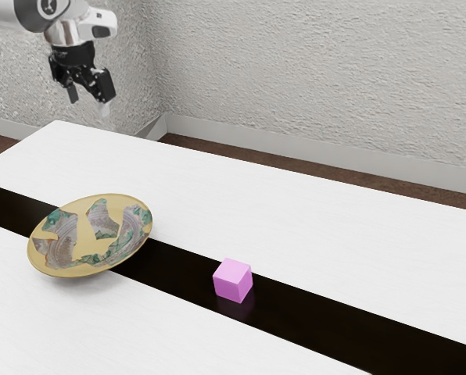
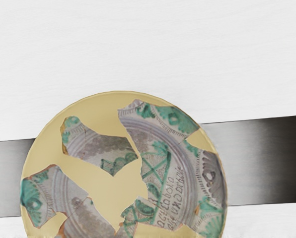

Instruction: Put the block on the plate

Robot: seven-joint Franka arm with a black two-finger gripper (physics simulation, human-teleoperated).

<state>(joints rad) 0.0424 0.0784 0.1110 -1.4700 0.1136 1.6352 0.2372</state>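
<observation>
Plate (image 2: 108, 104) across dark stripe (image 2: 257, 161) (lettering visible).

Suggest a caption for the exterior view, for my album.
Pink block and round, patterned yellow plate on a white table with a black stripe; open black gripper aloft.

Rough pale walls (image 1: 319, 70) rise above a brown floor (image 1: 358, 173) and white table (image 1: 241, 187).

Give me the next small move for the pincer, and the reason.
I'd probably carry the open, empty pincer toward the exterior view's right, over the pink block, staying high for now: the block sits on the dark stripe, beside the plate, not on it.
</observation>
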